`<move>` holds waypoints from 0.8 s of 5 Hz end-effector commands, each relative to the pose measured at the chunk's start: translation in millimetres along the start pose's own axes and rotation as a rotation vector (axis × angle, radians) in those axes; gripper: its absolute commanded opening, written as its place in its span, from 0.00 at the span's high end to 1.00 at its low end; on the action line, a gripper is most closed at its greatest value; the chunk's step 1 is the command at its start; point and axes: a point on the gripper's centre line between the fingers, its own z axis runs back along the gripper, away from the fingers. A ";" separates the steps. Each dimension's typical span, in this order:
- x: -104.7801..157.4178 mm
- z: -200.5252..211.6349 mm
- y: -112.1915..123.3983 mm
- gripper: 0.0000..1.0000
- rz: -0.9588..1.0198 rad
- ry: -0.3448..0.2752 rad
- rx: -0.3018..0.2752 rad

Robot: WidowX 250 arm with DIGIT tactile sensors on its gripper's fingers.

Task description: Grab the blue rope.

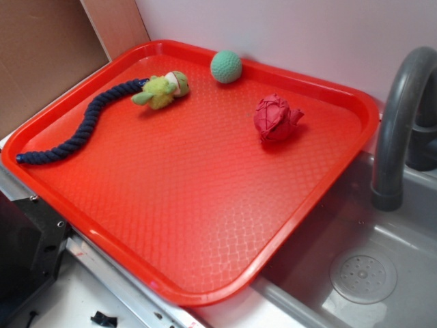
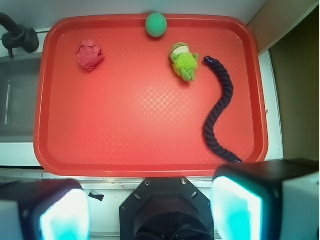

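Spread wide and holding nothing, the claw (image 2: pixel 150 212) is seen only in the wrist view, its two pads at the bottom corners, high above the near rim of the red tray (image 2: pixel 125 167). Ahead of the claw and to the right, the blue rope (image 2: pixel 218 107) lies in a wavy line along the tray's right side, its far end close to the yellow-green plush toy (image 2: pixel 184 62). A descent over the rope's middle bend is advised, with the jaws set across the strand and kept clear of the rim. Also held in the tray are a green ball (image 2: pixel 156 24) and a red knotted ball (image 2: pixel 89 54), far ahead
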 end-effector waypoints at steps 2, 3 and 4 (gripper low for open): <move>3.1 -9.3 6.7 0.00 0.230 -0.075 -0.005; 14.5 -30.3 25.0 0.00 0.480 -0.130 -0.008; 28.2 -65.8 54.1 0.00 0.650 -0.151 0.049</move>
